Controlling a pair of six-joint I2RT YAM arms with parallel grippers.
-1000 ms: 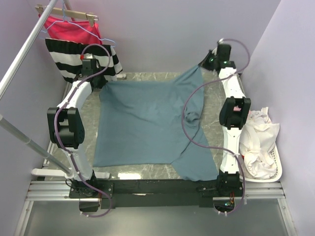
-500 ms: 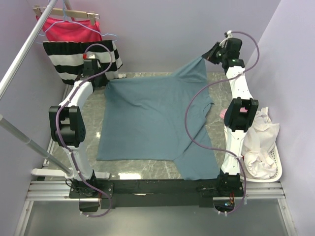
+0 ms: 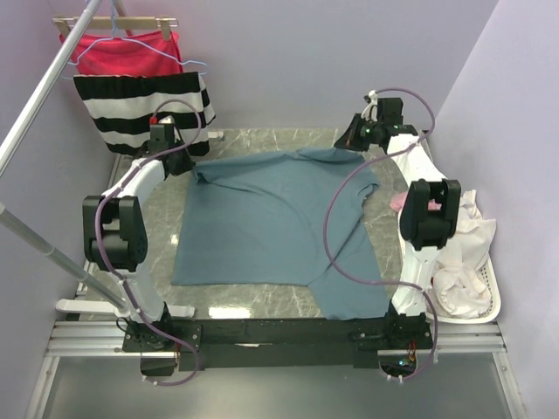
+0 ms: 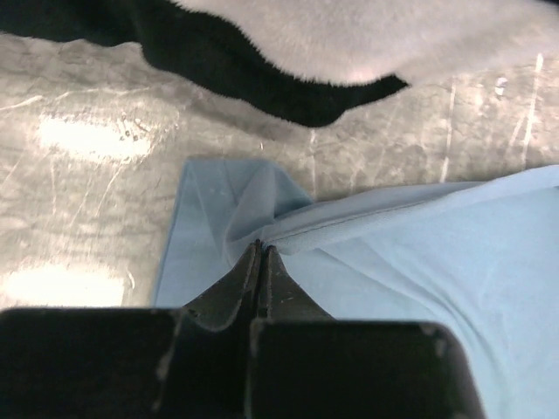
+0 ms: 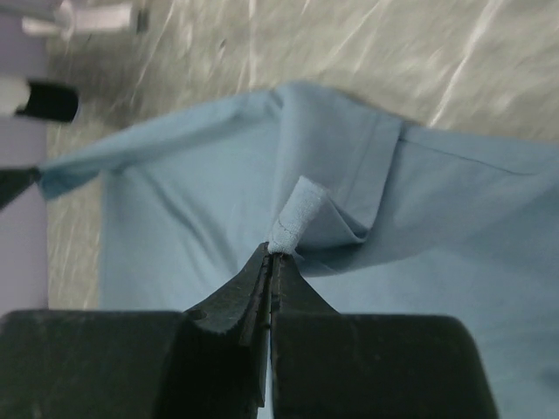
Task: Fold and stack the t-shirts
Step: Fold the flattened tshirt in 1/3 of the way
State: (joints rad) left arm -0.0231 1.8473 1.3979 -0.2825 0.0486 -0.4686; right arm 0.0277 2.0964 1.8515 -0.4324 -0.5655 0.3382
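I am pinching the blue t-shirt with both tools: my left gripper is clamping a far corner, my right gripper a small fold. The shirt is lying spread across the table, and my right arm is hiding its right edge.

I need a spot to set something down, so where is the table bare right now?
Bare marble: a strip between the left arm and the slate-blue t-shirt, a thin band between its hem and the black base rail, and a band behind it. Crowded: the far corners, where the left claw and right claw pinch it, and the full laundry basket.
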